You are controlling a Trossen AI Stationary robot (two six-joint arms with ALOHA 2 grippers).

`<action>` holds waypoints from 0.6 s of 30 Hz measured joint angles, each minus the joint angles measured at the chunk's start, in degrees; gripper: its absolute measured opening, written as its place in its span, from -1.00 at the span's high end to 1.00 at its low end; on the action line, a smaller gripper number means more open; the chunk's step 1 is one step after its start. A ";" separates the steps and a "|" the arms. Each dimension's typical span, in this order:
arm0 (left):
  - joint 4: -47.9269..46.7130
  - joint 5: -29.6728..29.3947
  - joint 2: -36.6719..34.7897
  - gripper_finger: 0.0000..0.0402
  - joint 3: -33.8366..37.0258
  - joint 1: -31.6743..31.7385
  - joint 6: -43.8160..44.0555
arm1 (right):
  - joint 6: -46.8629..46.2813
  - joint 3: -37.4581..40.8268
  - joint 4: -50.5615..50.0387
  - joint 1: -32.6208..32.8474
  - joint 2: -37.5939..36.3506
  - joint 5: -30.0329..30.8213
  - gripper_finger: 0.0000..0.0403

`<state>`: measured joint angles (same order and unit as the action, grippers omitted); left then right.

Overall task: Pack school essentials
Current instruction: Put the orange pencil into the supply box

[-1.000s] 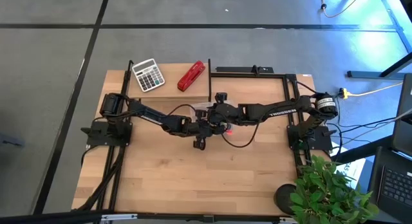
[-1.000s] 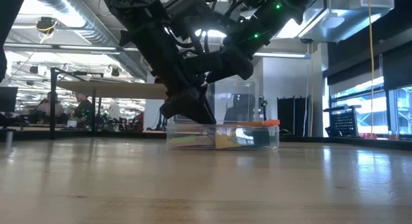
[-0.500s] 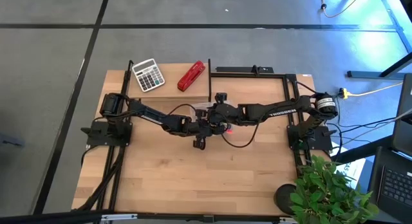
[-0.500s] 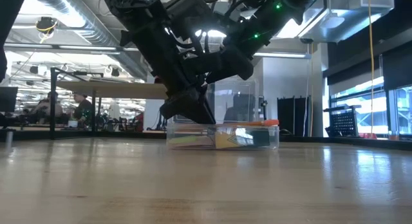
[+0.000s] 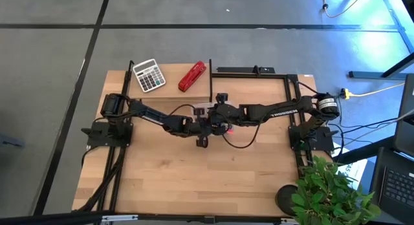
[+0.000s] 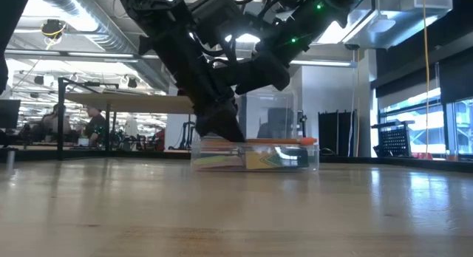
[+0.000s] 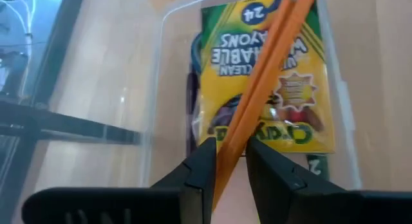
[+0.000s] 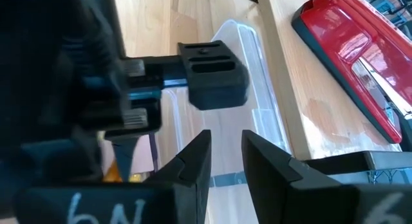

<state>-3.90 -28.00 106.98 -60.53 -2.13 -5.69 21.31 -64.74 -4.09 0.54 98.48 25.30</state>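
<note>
The orange pencil (image 7: 261, 95) is pinched by the left gripper (image 7: 226, 161) over the clear box (image 7: 158, 89), above the yellow-green crayon box (image 7: 283, 89). The right gripper (image 8: 225, 150), narrowly parted and empty, hangs well above the box, the red stapler (image 8: 351, 53) beyond.

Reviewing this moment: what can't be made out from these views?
- High view: clear box contents, hidden under both arms.
- Left wrist view: whatever lies under the crayon box; the orange pencil tip is cut off by the edge.
- Right wrist view: most of the crayon box, hidden behind the left arm.
</note>
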 joint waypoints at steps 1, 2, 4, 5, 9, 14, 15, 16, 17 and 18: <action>0.16 -0.21 0.00 0.61 0.00 0.02 -0.04 | -0.01 -0.01 -0.01 0.00 0.00 -0.08 0.56; 0.22 -0.23 0.00 0.61 0.00 0.02 -0.02 | -0.01 -0.01 -0.01 0.02 0.00 -0.13 0.56; 0.24 -0.43 0.00 0.61 0.00 0.04 0.84 | -0.12 -0.03 -0.01 0.04 0.00 -0.13 0.56; 0.24 -0.72 0.00 0.61 0.00 0.04 1.80 | -0.18 -0.03 -0.01 0.04 0.00 -0.15 0.56; 0.70 -3.04 0.00 0.61 0.00 0.27 5.92 | -0.61 -0.07 0.08 0.09 0.00 -0.20 0.56; 0.71 -2.63 0.00 0.61 -0.04 1.32 9.98 | -0.69 -0.12 0.25 -0.02 0.00 0.46 0.56; 0.69 -2.52 0.00 0.61 -0.04 1.49 10.02 | -0.67 -0.10 0.19 -0.02 0.00 0.54 0.56; 0.65 -2.48 0.00 0.61 -0.04 1.62 10.05 | -0.66 -0.12 0.17 -0.02 0.00 0.57 0.56; 0.64 -2.48 0.00 0.61 -0.04 1.75 10.05 | -0.65 -0.11 0.17 -0.02 0.00 0.57 0.56; 0.63 -2.51 0.00 0.61 -0.04 1.85 10.08 | -0.63 -0.10 0.17 -0.02 0.00 0.57 0.56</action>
<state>-3.28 -30.51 106.98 -60.58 -0.29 4.38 20.68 -64.84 -3.92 0.51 98.48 25.87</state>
